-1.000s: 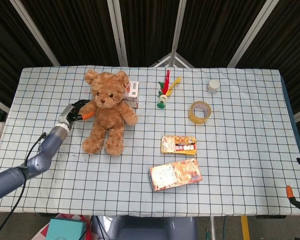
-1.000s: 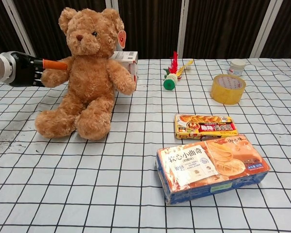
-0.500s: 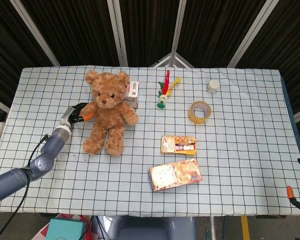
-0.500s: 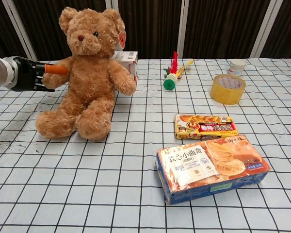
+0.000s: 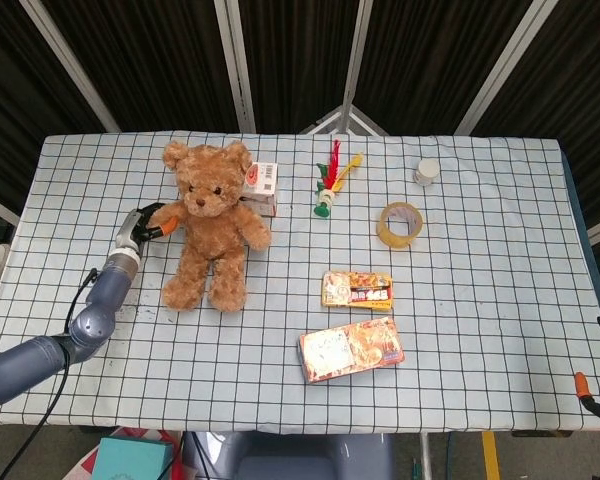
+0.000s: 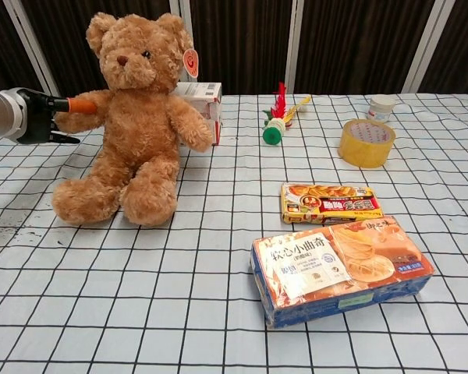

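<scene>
- The teddy bear's (image 5: 209,228) outstretched arm is gripped by the left robot hand (image 5: 143,226) at the counter's (image 5: 500,330) left side.
- The bear is seated upright, just in front of a white carton (image 5: 264,186).
- A shuttlecock (image 5: 329,186), tape roll (image 5: 401,223), jar (image 5: 427,172) and two snack boxes (image 5: 357,289) are noted further right.
- Only orange fingertips (image 5: 580,384) of the right robot hand are seen; it is open and empty.

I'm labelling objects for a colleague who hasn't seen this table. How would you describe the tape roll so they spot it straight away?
On the checked tablecloth, look at the far right part, past the red-and-yellow snack packet. The yellow ring-shaped tape roll lies flat there, just in front of a small white-lidded jar. It is the only open ring with a hollow middle.
</scene>
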`<move>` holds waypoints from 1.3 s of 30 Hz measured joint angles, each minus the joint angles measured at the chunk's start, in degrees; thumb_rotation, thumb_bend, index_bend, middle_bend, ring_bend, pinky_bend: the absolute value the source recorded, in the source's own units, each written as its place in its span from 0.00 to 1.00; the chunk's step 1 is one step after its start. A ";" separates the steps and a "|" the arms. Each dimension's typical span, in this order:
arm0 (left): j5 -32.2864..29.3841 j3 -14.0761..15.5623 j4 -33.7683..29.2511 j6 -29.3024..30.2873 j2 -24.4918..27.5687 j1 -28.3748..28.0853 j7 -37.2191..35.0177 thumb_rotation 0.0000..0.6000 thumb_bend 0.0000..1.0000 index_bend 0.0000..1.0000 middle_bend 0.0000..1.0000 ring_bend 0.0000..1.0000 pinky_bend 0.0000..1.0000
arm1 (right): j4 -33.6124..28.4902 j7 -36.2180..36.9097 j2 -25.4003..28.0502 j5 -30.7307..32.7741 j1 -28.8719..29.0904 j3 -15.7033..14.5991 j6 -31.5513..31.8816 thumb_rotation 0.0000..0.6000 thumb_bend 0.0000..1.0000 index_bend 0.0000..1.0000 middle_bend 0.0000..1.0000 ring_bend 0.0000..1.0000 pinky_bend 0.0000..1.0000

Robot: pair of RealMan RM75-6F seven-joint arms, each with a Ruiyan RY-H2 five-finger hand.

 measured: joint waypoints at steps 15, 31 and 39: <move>-6.26 -2.06 -1.73 3.06 0.52 -1.28 7.00 1.00 0.61 0.48 0.46 0.05 0.04 | 0.14 -0.10 -0.12 0.18 0.11 -0.11 -0.63 1.00 0.42 0.03 0.11 0.19 0.04; -9.72 -0.92 0.01 0.41 -0.41 -0.92 12.45 1.00 0.60 0.47 0.45 0.05 0.04 | -0.20 -0.48 -0.09 0.15 0.14 -0.12 -0.74 1.00 0.42 0.03 0.11 0.19 0.04; -10.60 -3.33 -1.80 0.77 -0.14 -2.09 13.23 1.00 0.60 0.47 0.45 0.05 0.04 | 0.04 -0.21 -0.13 0.30 0.19 -0.05 -0.89 1.00 0.42 0.03 0.11 0.19 0.04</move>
